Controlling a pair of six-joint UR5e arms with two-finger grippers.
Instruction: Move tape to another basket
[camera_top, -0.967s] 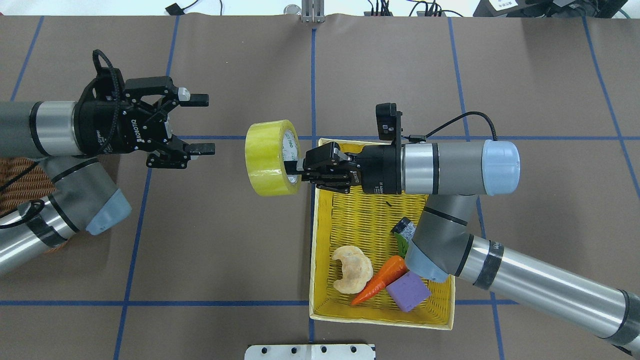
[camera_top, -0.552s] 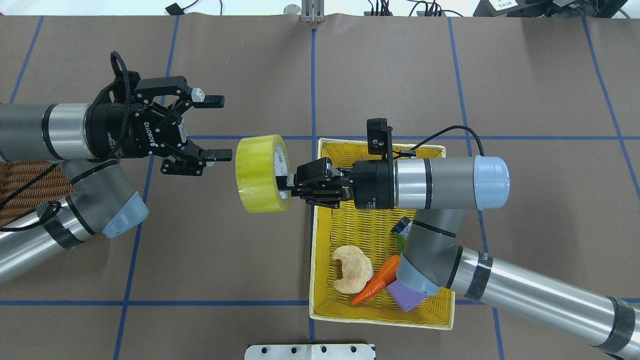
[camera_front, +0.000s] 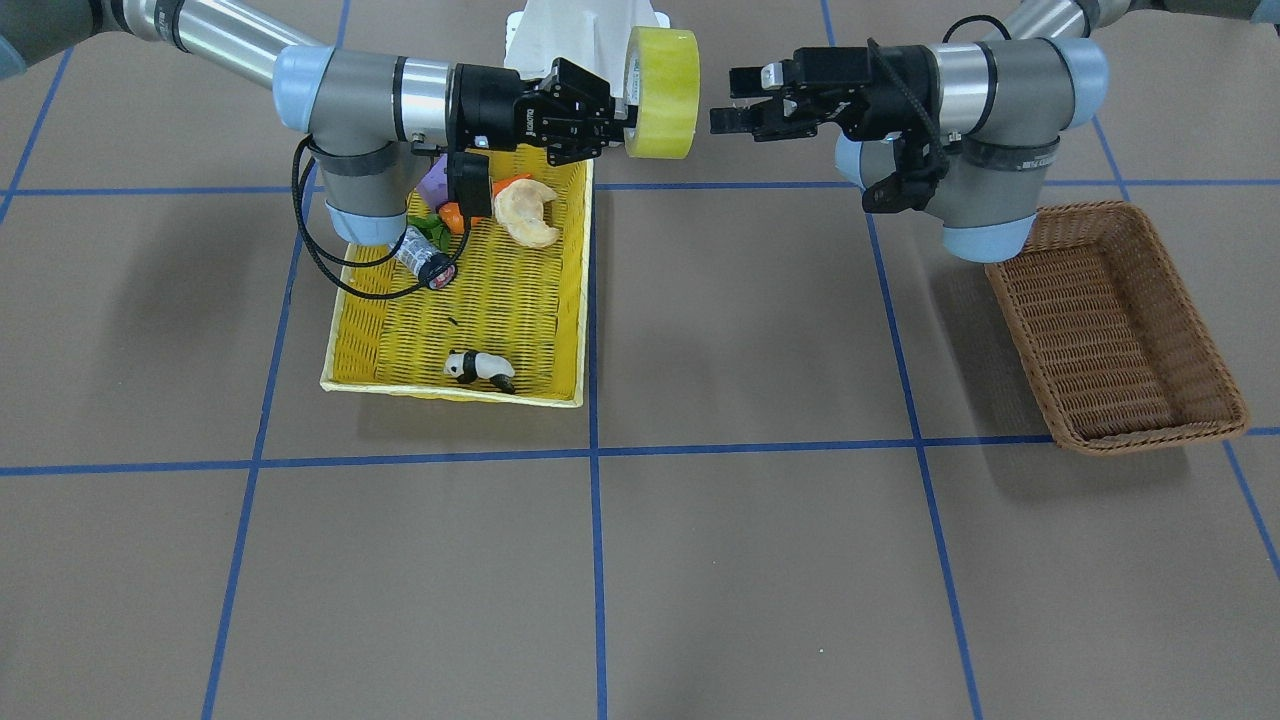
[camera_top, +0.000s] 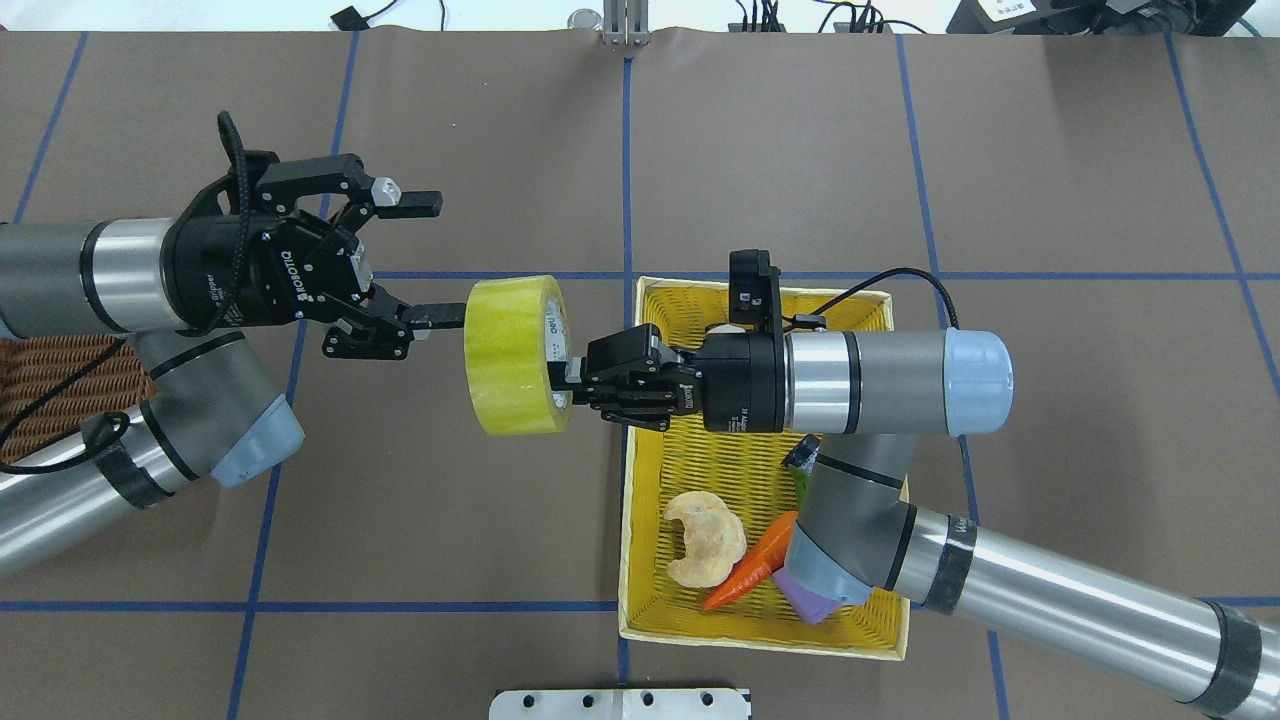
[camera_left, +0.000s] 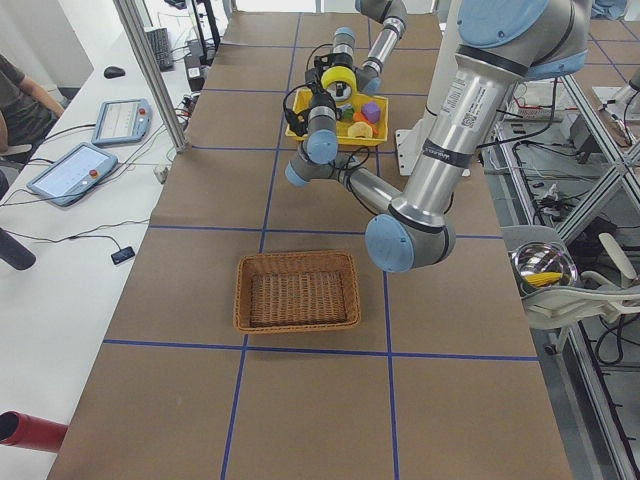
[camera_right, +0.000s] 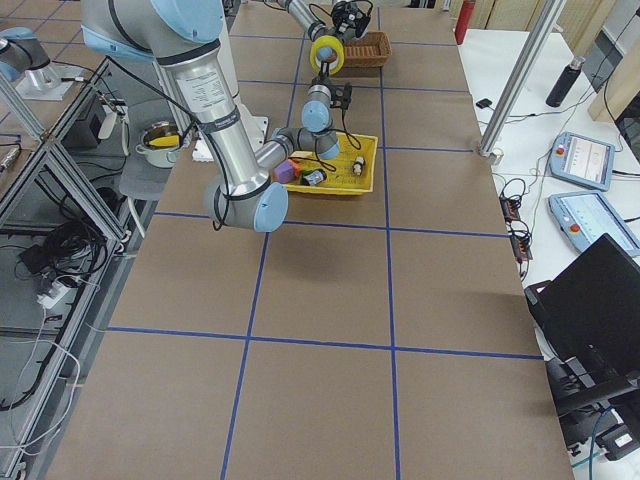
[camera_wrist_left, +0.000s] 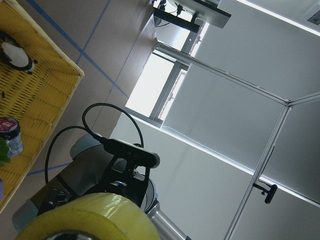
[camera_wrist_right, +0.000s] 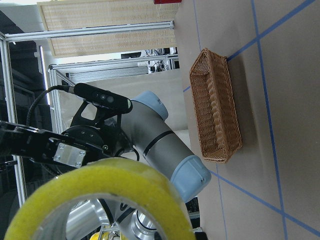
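The yellowish tape roll (camera_top: 510, 355) hangs in the air left of the yellow basket, held on edge; it also shows in the front view (camera_front: 662, 93). My right gripper (camera_top: 560, 380) is shut on the roll's wall from the right. My left gripper (camera_top: 430, 262) is open and empty just left of the roll. Its nearer fingertip (camera_top: 452, 318) is at the roll's left face; I cannot tell if it touches. The brown wicker basket (camera_front: 1110, 330) sits empty on the table on my left, mostly hidden under the left arm in the overhead view (camera_top: 50, 370).
The yellow basket (camera_top: 700, 450) under my right arm holds a carrot (camera_top: 755, 565), a pale cracker (camera_top: 705, 540), a purple block (camera_top: 800, 595), a small can (camera_front: 425, 262) and a panda figure (camera_front: 478, 367). Blue tape lines cross the brown table.
My right arm has carried the tape left and nearer the robot. My left gripper has moved right toward the roll and stays open.
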